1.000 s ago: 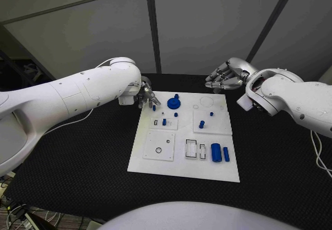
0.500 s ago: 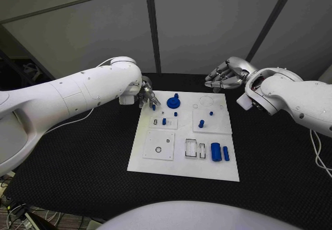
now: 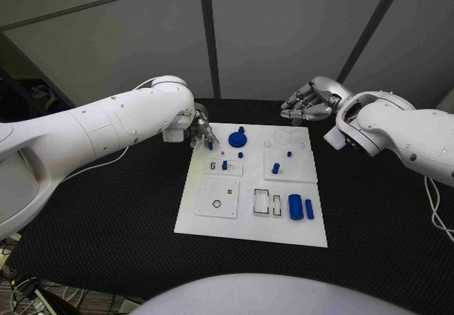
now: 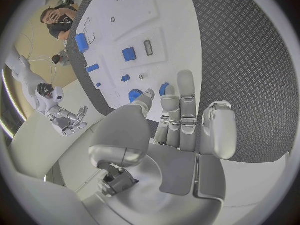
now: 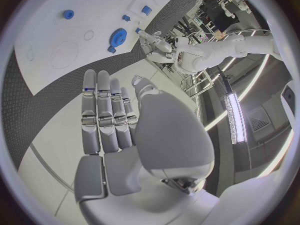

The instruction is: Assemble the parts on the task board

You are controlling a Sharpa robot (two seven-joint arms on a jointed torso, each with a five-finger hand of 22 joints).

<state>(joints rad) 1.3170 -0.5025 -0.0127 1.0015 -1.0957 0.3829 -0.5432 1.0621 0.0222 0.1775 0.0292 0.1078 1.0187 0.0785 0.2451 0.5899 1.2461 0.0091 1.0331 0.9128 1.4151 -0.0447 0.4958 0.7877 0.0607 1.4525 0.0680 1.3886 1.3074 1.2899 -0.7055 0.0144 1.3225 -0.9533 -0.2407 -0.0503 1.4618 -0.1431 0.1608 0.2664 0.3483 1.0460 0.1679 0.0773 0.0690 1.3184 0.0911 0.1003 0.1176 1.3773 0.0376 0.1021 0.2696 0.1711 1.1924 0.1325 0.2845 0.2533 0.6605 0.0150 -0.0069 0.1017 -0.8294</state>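
Head view: the white task board (image 3: 254,197) lies in the middle of the black bench (image 3: 113,216). The left hand (image 3: 201,134) sits at the board's far left corner, fingers pointing down at a small blue peg (image 3: 210,147) there — whether they pinch it cannot be told from here. Just beside it on the board stands a blue gear-shaped part (image 3: 237,138), with two small blue pieces nearer the robot. A blue peg (image 3: 275,169) stands on the raised tile on the right, and a blue cylinder (image 3: 295,208) with a thinner blue bar (image 3: 308,209) beside it lies near the board's near right corner. The right hand (image 3: 310,104) hangs beyond the board's far right corner, apart from it, fingers loosely curled and holding nothing.

Left wrist view: the left hand (image 4: 178,120) has its fingers (image 4: 185,92) unevenly bent, one apart from the others, the thumb tip close to them, with a small blue part (image 4: 164,89) at the fingertips; an actual pinch cannot be made out.

Right wrist view: the right hand (image 5: 119,120) is empty — its fingers (image 5: 100,105) lie straight and pressed together above the bench edge, the blue gear (image 5: 117,36) well away on the board.
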